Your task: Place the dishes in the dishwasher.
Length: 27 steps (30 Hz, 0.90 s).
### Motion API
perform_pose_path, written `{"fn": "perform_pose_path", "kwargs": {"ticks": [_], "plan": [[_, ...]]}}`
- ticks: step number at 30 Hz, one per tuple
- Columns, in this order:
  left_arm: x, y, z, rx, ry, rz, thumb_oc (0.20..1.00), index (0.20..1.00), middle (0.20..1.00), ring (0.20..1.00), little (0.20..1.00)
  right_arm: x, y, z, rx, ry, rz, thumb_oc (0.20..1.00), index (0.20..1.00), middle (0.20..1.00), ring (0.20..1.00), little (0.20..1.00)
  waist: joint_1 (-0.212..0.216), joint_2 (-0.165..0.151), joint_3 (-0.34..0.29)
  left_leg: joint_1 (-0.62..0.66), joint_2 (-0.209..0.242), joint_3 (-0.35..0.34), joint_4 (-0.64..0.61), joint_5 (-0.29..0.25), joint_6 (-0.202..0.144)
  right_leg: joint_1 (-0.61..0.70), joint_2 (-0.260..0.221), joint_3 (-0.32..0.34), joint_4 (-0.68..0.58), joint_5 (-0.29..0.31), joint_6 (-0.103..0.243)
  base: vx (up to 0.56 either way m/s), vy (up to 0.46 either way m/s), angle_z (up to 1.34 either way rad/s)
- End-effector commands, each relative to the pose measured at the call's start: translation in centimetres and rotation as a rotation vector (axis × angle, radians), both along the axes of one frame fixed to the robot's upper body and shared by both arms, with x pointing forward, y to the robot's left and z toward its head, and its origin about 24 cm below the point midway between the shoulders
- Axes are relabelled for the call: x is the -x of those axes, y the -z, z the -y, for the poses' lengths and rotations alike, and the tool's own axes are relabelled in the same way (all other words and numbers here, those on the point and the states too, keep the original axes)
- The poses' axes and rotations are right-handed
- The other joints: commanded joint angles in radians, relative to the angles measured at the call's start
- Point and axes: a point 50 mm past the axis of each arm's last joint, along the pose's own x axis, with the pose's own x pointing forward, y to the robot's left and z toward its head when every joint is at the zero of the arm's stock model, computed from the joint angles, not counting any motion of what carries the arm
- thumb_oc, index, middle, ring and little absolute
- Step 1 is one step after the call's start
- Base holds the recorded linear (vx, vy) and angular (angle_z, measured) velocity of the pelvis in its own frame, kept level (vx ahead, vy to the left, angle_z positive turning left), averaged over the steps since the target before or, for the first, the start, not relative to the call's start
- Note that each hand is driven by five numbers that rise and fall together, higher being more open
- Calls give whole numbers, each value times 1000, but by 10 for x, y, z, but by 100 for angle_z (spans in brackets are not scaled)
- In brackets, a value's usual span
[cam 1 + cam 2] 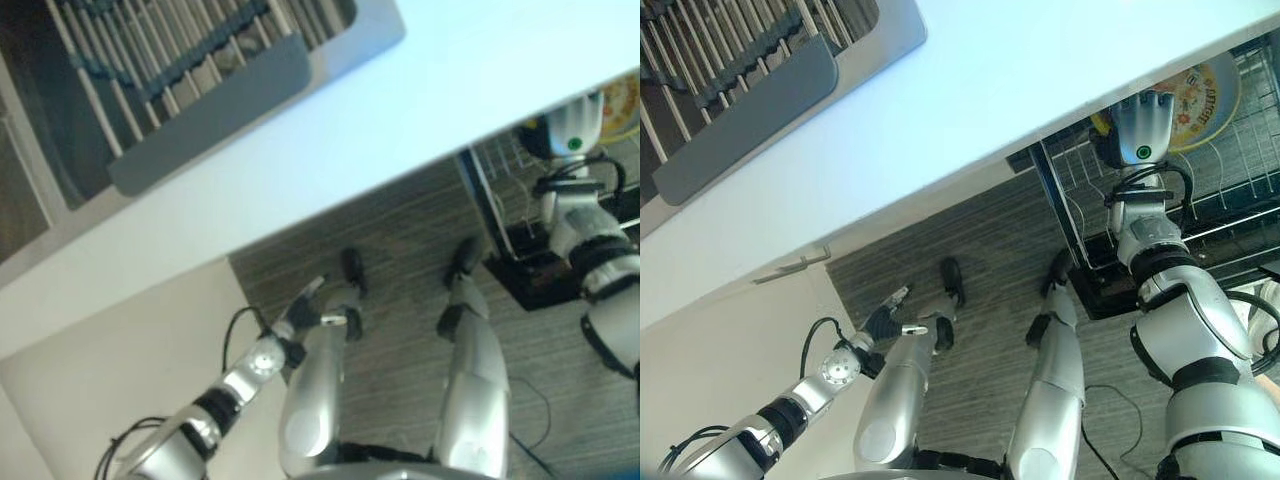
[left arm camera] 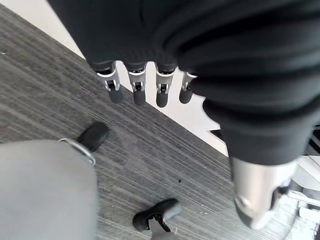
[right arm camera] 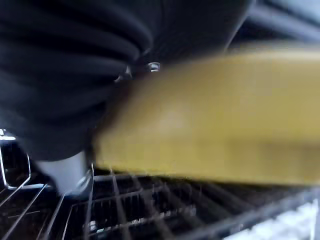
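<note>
The right hand (image 3: 85, 75) sat closest to its wrist camera, its dark ribbed cover pressed against a yellow plate (image 3: 210, 115) that crossed the view just above the wire grid of the dishwasher rack (image 3: 150, 210). From the head, the same right hand (image 1: 1142, 125) reached up under the edge of the white bench (image 1: 1040, 70), its back toward the camera, with the yellow plate (image 1: 1200, 95) standing out past it over the rack (image 1: 1240, 190). The plate's printed face was turned toward the head camera, and its rim was partly hidden behind the hand and the bench edge. The hand's fingers lay behind the plate and the cover, so whether they were curled on the plate or merely against it could not be told. The plate appeared roughly flat over the rack, though whether it rested on the wires could not be made out.

The left hand (image 1: 885, 318) hung low at the robot's left side, well apart from the rack, above the grey striped floor (image 1: 980, 250). In its wrist view the fingers (image 2: 135, 90) ran straight in a row, spread loosely and holding nothing.

On the bench, toward the far left, a grey dish drainer (image 1: 200, 110) with pale wire ribs sat in a recessed sink (image 1: 60, 160).
</note>
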Motion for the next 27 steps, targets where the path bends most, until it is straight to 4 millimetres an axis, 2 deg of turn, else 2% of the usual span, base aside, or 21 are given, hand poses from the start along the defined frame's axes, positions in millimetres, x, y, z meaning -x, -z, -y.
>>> {"fn": "perform_pose_path", "kwargs": {"ticks": [1, 3, 5, 8, 11, 13, 17, 21, 22, 24, 27], "plan": [[23, 11, 5, 74, -2, -54, 1000, 1000, 1000, 1000, 1000, 1, -23, 17, -224, -11, 41, 1000, 1000, 1000, 1000, 1000, -3, 121, -23, -24, 29, -64, -9, -36, -75, 2, -45, 76, 202, -240, 120, 16, 69, 3], [26, 15, 8, 88, -15, -89, 1000, 1000, 1000, 1000, 1000, 0, -2, 23, -459, -20, -45, 1000, 1000, 1000, 1000, 1000, -11, 127, -23, -12, 27, -54, -16, -37, -75, 3, -44, 82, 200, -239, 116, 22, 91, 4], [26, 17, 11, 111, -22, -104, 1000, 1000, 1000, 1000, 1000, -2, 11, 19, -676, -135, -98, 1000, 1000, 1000, 1000, 1000, -22, 126, -23, 2, 30, -45, -20, -41, -77, 8, -42, 87, 186, -235, 113, 29, 99, 2], [27, 17, 14, 101, -7, -108, 1000, 1000, 1000, 1000, 1000, -2, 19, 6, -827, -290, -70, 1000, 1000, 1000, 1000, 1000, -38, 113, -23, 32, 37, -25, -34, -41, -81, 25, -36, 88, 160, -222, 116, 9, 70, -1], [27, 19, 16, 144, -26, -135, 1000, 1000, 1000, 1000, 1000, 4, 17, -12, -962, -501, 62, 1000, 1000, 1000, 1000, 1000, -59, 94, -23, 65, 45, -8, -36, -46, -78, 50, -30, 91, 154, -221, 114, -15, 64, -2], [27, 22, 16, 133, -49, -157, 1000, 1000, 1000, 1000, 1000, 8, 19, -20, -1002, -572, 116, 1000, 1000, 1000, 1000, 1000, -72, 85, -23, 87, 42, -10, -21, -59, -75, 70, -21, 98, 173, -238, 109, -11, 70, -4], [34, 39, 11, 99, -101, -230, 1000, 1000, 1000, 1000, 1000, 20, 45, -30, -1062, -583, 181, 1000, 1000, 1000, 1000, 1000, -108, 67, -23, 186, 28, -12, 10, -97, -59, 166, -3, 123, 198, -274, 89, 37, 81, -8], [47, 54, 1, 86, -168, -303, 1000, 1000, 1000, 1000, 1000, 31, 60, -39, -886, -519, 213, 1000, 1000, 1000, 1000, 1000, -129, 45, -23, 290, 30, 4, 26, -126, -49, 275, -6, 122, 177, -278, 88, 49, 46, -12], [53, 61, -6, 115, -202, -341, 1000, 1000, 1000, 1000, 1000, 32, 62, -43, -855, -511, 218, 1000, 1000, 1000, 1000, 1000, -131, 31, -23, 321, 37, 18, 19, -110, -40, 313, -3, 113, 150, -250, 81, 14, -12, -15], [61, 68, -13, 110, -223, -386, 1000, 1000, 1000, 1000, 1000, 35, 68, -47, -819, -500, 214, 1000, 1000, 1000, 1000, 1000, -133, 13, -23, 382, 42, 24, 11, -119, -36, 382, -2, 105, 128, -249, 82, 53, -59, -13], [86, 84, -26, 54, -248, -480, 1000, 1000, 1000, 1000, 1000, 44, 86, -48, -893, -490, 188, 1000, 1000, 1000, 1000, 1000, -134, -29, -61, 465, 53, 31, -2, -132, -34, 480, 11, 92, 84, -246, 77, 132, -84, -18]]}}
